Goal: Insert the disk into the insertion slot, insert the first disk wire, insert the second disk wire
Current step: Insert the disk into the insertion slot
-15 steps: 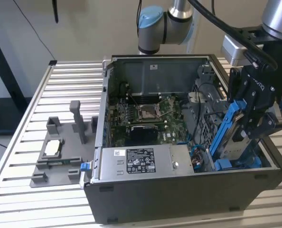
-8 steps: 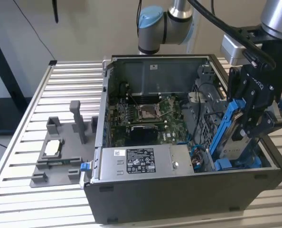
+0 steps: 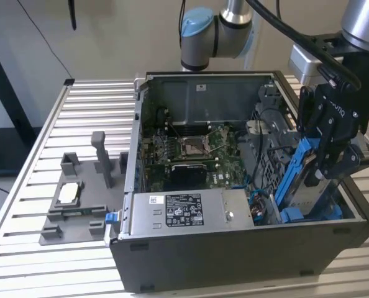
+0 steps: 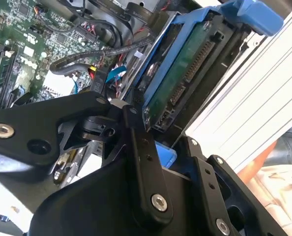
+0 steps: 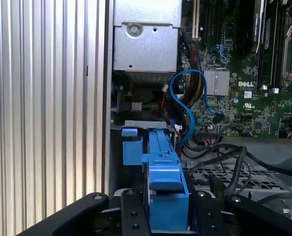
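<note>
My gripper had its jaws clamped on the disk. It sat tilted, lower end in the slot at the case corner, not yet seated. Its connectors were bare, so I judged both wiring steps undone.

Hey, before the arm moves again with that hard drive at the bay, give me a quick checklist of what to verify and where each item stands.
1. Grip on the disk: ok, the gripper is closed around it.
2. Disk seated in the insertion slot: not ok, it stands tilted with its upper end raised.
3. Disk connectors free: ok, nothing is plugged in.
4. Blue cable clear of the disk: cannot tell, it runs close beside it.
</note>
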You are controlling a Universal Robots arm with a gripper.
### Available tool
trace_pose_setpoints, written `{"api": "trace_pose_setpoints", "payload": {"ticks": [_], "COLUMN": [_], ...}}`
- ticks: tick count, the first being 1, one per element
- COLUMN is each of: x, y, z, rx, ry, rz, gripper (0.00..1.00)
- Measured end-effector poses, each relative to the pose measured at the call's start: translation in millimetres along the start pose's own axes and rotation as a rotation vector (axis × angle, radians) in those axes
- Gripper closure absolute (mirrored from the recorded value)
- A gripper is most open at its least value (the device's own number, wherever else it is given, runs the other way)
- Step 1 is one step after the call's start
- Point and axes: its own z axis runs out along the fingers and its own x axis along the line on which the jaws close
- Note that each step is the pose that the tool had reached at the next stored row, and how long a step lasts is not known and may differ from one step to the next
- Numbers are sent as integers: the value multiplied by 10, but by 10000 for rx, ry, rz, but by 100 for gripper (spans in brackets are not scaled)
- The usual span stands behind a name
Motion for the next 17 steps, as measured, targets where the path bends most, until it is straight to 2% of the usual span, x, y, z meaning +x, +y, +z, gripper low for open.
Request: {"api": "trace_pose_setpoints", "payload": {"ticks": [8,9,10,14,17], "x": [0,0,0,-5,-20], "y": [0,1,1,0,1], "z": [0,0,0,0,0], "rx": [3,1,3,4,32], "ry": [-27,-31,-34,-41,-52], "rz": [1,2,2,5,59], "gripper": [59,61,68,68,68]}}
